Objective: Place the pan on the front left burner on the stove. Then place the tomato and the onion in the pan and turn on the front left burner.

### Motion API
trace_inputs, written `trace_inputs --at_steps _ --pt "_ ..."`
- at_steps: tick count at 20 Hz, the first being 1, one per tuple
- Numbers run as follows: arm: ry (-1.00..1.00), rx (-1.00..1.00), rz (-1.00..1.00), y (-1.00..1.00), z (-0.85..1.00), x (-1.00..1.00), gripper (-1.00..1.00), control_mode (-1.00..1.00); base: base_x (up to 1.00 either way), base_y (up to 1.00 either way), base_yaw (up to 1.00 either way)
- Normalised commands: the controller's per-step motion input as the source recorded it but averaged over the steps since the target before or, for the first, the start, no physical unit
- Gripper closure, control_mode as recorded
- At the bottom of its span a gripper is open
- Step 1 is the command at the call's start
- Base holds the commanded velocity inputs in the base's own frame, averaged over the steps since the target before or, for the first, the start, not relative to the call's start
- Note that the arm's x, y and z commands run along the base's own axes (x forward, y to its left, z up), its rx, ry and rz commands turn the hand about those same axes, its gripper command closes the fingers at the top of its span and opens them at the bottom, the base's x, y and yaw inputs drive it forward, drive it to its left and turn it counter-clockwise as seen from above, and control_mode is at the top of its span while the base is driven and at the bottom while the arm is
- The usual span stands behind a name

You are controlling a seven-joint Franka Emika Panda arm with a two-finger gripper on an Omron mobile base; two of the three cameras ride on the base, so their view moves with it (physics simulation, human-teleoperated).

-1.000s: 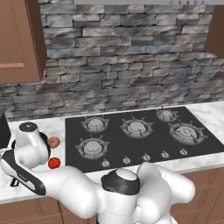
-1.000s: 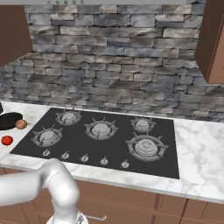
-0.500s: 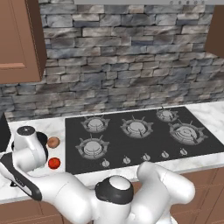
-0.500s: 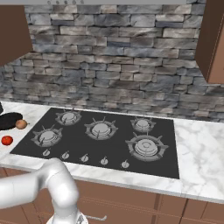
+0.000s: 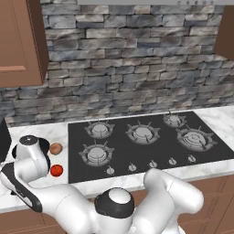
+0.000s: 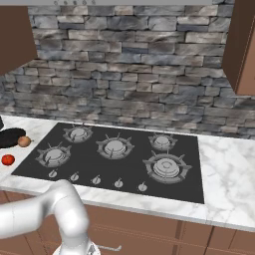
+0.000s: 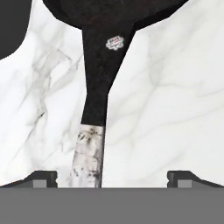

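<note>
tool: jaws spread as wide as they go, nothing between them; hangs over the pan handle, the grey tip lying between the two tips but nearer the left one in the hand view, no contact visible
pan: on the white marble table, handle pointing down the hand view toward the tool; bare marble on both sides of the handle
marking: small pale stamp on the handle near the bowl, too small to read
pan location: in the right base view its black edge sits at the far left, off the stove, on the table left of it
onion: on the table just beside the stove's left edge
tomato: in front of the onion, apart from it
front left burner: bare grate
stove edges: knob row along the front edge; marble strip in front, wide marble to the right
</note>
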Motion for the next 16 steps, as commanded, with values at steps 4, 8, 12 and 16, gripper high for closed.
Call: trace_inputs --at_steps 4,8,12,16 --pt "0.00 0.00 0.01 0.14 -0.18 0.21 -1.00 -1.00 0.00 0.00 0.00" --pt "0.00 0.00 0.01 0.18 -0.18 0.22 -1.00 -1.00 0.00 0.00 0.00" --pt "0.00 0.00 0.00 0.22 -0.18 0.21 -1.00 -1.00 0.00 0.00 0.00" --pt "0.02 -0.06 0.01 0.09 -0.41 0.04 -1.00 -1.00 0.00 0.00 0.00"
